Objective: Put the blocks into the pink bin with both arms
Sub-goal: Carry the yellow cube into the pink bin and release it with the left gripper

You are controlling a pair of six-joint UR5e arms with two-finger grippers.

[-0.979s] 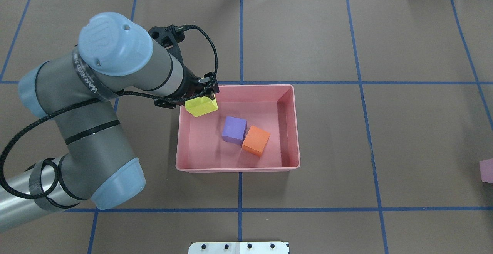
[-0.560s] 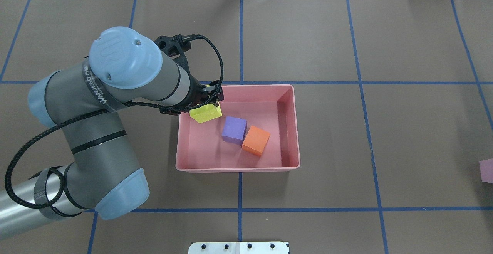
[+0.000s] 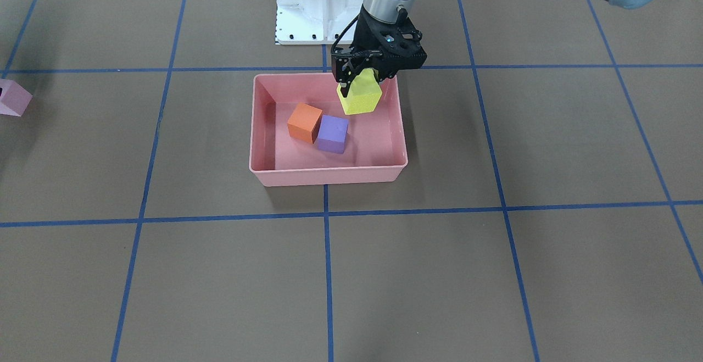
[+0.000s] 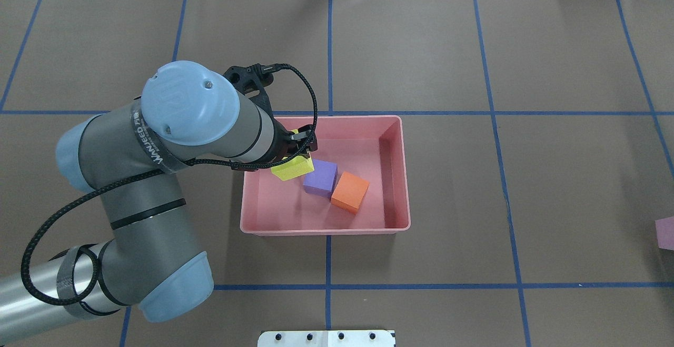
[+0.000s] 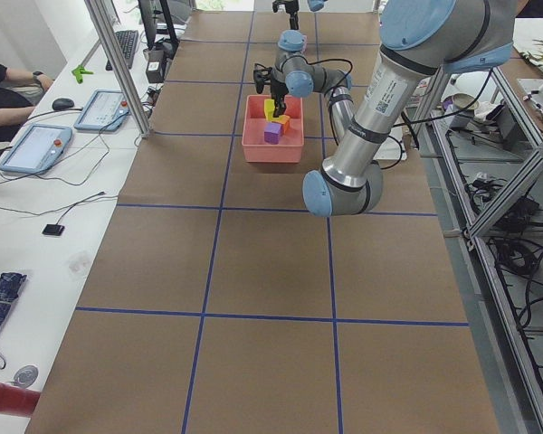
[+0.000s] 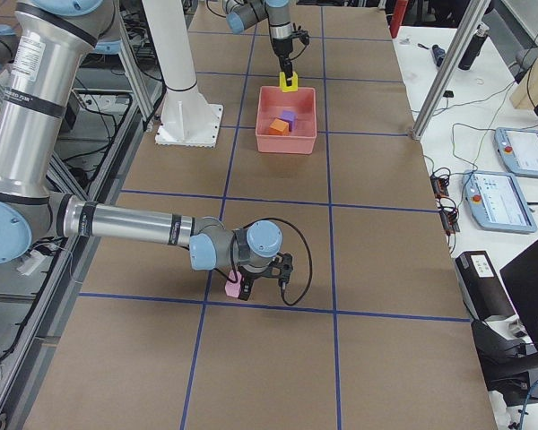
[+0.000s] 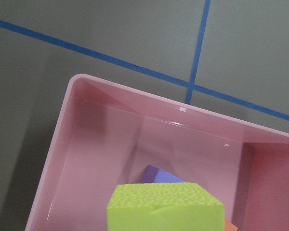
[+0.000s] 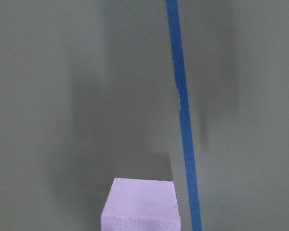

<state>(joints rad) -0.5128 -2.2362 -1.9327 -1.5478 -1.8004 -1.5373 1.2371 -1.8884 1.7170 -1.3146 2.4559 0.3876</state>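
**Q:** Where does the yellow-green cube sit relative to the bin?

**A:** In the front-facing view, upper centre of the frame, the left end effector [image 3: 361, 80] holds the yellow-green cube [image 3: 360, 98] between its fingers. It hangs over the back right part of the pink bin [image 3: 328, 176]. The bin floor lies straight below the cube, so the release looks like a short drop downward. The purple cube [image 3: 333, 134] sits just beside that spot, lower left of it, touching the orange cube [image 3: 304, 122]. The bin's long axis runs left to right across the frame.

**Q:** And the last cube?

**A:** The pale pink cube [image 3: 12, 98] rests on the bench [image 3: 494, 268] at the far left edge, well apart from the bin. In the right side view, lower left of centre, the right end effector [image 6: 240, 279] is right at this cube. I cannot tell whether it is gripping. The right arm is clearly the nearer one for that cube.

**Q:** Any writing?

**A:** In the overhead view, a black band [image 4: 150, 144] on the left arm has white letters, possibly "WANJEED"; I am unsure.
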